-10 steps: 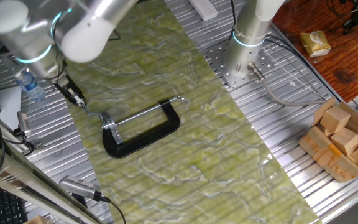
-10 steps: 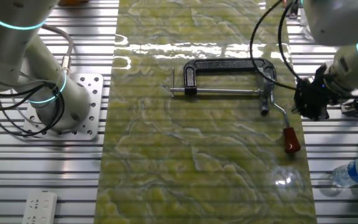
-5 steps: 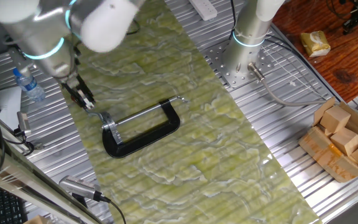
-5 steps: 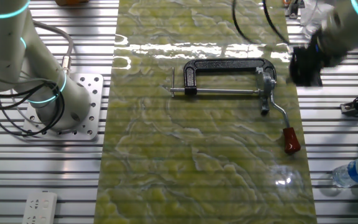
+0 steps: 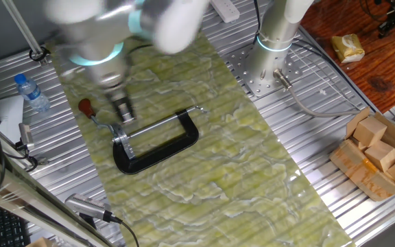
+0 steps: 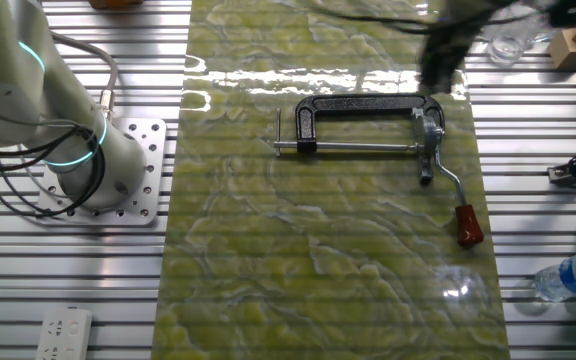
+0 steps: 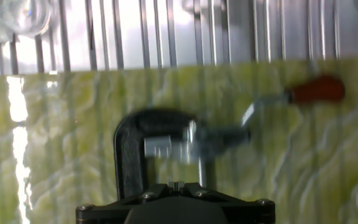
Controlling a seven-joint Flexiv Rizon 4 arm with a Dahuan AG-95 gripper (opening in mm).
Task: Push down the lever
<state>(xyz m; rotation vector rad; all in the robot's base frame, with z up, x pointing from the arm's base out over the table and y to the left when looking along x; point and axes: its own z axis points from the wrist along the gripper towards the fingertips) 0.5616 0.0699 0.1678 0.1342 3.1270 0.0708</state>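
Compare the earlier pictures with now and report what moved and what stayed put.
The gripper swung from beside the knob end of the lever across toward the clamp frame; it now hangs blurred over the frame's lever end. It took hold of nothing. The lever, its reddish-brown knob, the clamp and the water bottle lie where they were.
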